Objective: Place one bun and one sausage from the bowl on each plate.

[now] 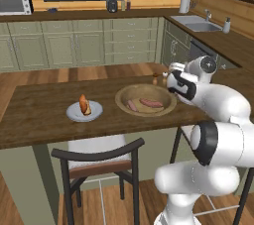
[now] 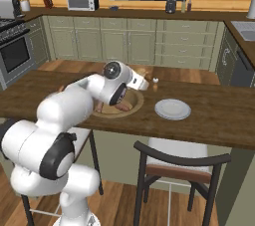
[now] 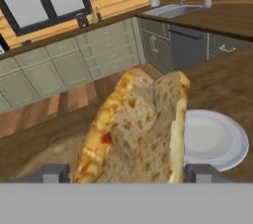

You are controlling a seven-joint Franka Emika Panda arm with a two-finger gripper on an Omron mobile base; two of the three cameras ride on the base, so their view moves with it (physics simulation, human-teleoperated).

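A: What's the surface like?

B: Long dark wood counter point(image 1: 34, 115), w/ a dark chair point(image 1: 96, 157) tucked under it on the near side. Wooden floor, grey-green cabinets point(image 1: 74, 40) along the back wall, window above them. Sink point(image 1: 196, 23) on the right counter, microwave point(image 2: 82, 1) and oven point(image 2: 15, 53) to the left.

A: And the task stuff?

B: Wooden bowl point(image 1: 122, 95) sits mid-counter w/ both sausages point(image 1: 150, 103) lying inside, side by side. Left plate point(image 1: 74, 115) carries the orange-brown roll point(image 1: 84, 105). Other plate point(image 2: 172, 109) is right of the bowl, nothing on it yet.

A: Gripper?

B: Gripper point(image 3: 126, 172) is clamped on the tan spotted bun point(image 3: 138, 129); in the hand view the bun sits between the two finger tips point(image 3: 52, 172) and rises well above them. It's held off the counter, around the bowl's right edge, w/ the bare plate below and to the right in that view. From the base cams the arm hides most of the hand, so exact height I can't tell.

A: Anything else on top?

B: Small shakers point(image 2: 155, 82) by the bowl's far side, too small to say more.
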